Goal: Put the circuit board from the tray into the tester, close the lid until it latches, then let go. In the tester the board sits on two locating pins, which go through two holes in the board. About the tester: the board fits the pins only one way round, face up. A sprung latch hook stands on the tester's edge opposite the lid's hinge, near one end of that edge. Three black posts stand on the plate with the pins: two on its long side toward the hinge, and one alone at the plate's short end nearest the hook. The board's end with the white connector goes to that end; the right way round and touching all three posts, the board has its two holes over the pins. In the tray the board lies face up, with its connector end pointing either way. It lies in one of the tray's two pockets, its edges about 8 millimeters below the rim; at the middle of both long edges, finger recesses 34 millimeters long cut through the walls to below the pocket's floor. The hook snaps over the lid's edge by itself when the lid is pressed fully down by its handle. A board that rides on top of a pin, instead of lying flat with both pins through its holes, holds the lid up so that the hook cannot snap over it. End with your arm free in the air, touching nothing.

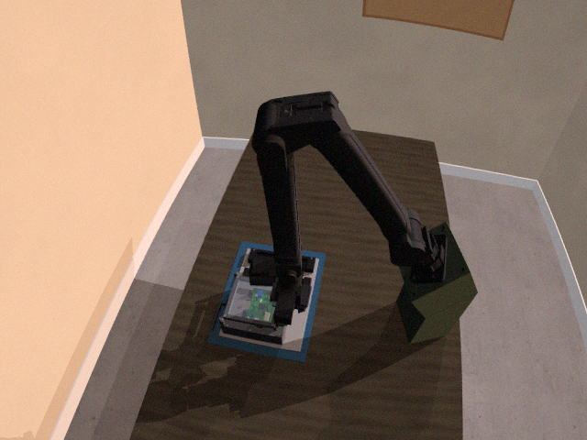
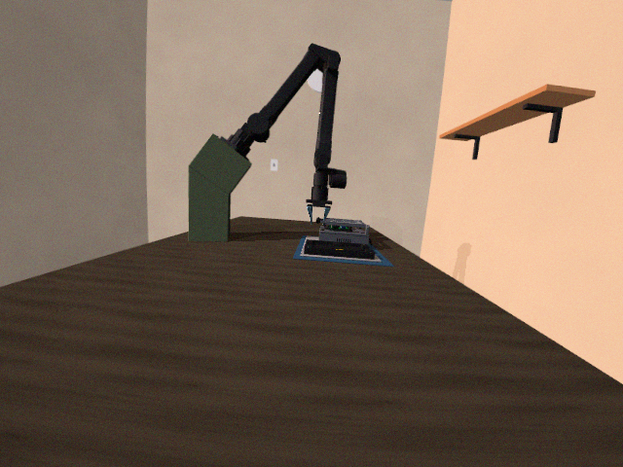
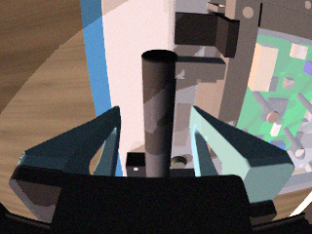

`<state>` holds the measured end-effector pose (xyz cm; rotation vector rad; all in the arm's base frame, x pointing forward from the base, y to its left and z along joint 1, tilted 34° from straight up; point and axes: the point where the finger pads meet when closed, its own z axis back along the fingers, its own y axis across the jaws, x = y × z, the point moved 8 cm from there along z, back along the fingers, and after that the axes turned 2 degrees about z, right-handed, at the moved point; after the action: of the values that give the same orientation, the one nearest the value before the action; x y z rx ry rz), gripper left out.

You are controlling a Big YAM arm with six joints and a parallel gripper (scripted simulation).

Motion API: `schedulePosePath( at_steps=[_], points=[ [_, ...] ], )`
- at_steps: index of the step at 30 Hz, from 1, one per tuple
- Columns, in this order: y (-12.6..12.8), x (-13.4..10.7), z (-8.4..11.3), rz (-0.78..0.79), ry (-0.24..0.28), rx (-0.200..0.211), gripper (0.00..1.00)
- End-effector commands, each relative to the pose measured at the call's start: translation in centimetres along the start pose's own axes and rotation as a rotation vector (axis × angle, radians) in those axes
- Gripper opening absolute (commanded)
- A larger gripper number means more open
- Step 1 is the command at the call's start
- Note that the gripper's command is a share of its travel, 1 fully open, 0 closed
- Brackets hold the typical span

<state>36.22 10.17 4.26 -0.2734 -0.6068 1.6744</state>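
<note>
1. Although the handle point(image 2: 318, 220) point(image 3: 158, 102) stands between its fingers, the gripper point(image 1: 284, 310) point(image 2: 318, 219) point(image 3: 155, 114) holds nothing. The fingers are about half open, one on each side of the dark rod, with a visible gap to either side in the wrist view.

2. Gripper attitude: pointing down, at the tester's point(image 1: 250, 333) point(image 2: 344, 234) handle side. Contact between the palm and the handle's lower part cannot be confirmed, that part being hidden.

3. Circuit board point(image 1: 258, 307) point(image 2: 341, 228) point(image 3: 283, 102): located in the tester, face up, under the clear lid point(image 1: 240, 295) point(image 2: 344, 221) point(image 3: 237, 73). Its long axis runs alongside the handle-side edge. The pale connector end points toward the near end in the top view, the same end as the dark latch piece point(image 3: 207, 31). Seating on the pins cannot be verified.

4. Lid: lowered over the board. The latch piece overlaps the lid's edge in the wrist view; full engagement cannot be certified.

5. Tray point(image 2: 339, 249): black, beside the tester, both on the blue-bordered mat point(image 1: 316, 308) point(image 2: 382, 262) point(image 3: 90, 58).

6. Arm point(image 1: 280, 199) point(image 2: 329, 110): raised from the green pedestal point(image 1: 445, 298) point(image 2: 208, 211) to a high elbow, forearm dropping nearly vertically to the wrist.
</note>
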Motion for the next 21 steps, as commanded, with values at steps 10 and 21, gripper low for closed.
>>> schedulePosePath(
  at_steps=[10, 21],
  points=[
    [-0.06, 0.36, 0.14, 0.009, -0.006, 0.002, 0.48],
    [-0.17, 0.34, 0.80, 0.010, -0.006, -0.004, 0.48]
  ],
)
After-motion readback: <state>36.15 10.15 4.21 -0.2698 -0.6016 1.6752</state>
